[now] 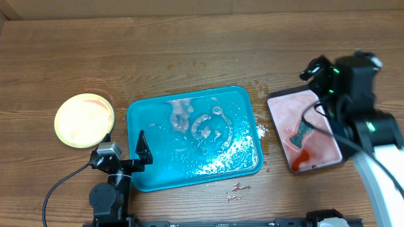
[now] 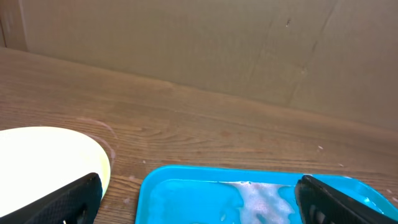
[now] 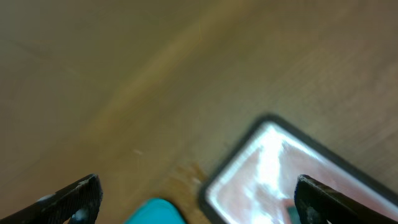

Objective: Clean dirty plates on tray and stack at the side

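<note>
One yellow-green plate point(image 1: 84, 120), one turquoise tray point(image 1: 151, 165) and one black-rimmed tray point(image 1: 282, 112) are seen on the tabletop point(image 1: 189, 38), while the left gripper point(image 2: 199, 202) and the right gripper point(image 3: 196, 199) are held open, empty.

A brown wood-grain surface point(image 1: 189, 50) fills the overhead view, its grain running left to right in lighter and darker streaks. Along its far edge stands a plain tan board point(image 2: 217, 43), much like cardboard, with faint upright creases and a few small marks. A thin dark seam shows where the board meets the wood. The light is soft and even, with only faint shadows. The right wrist view of the wood is blurred.
</note>
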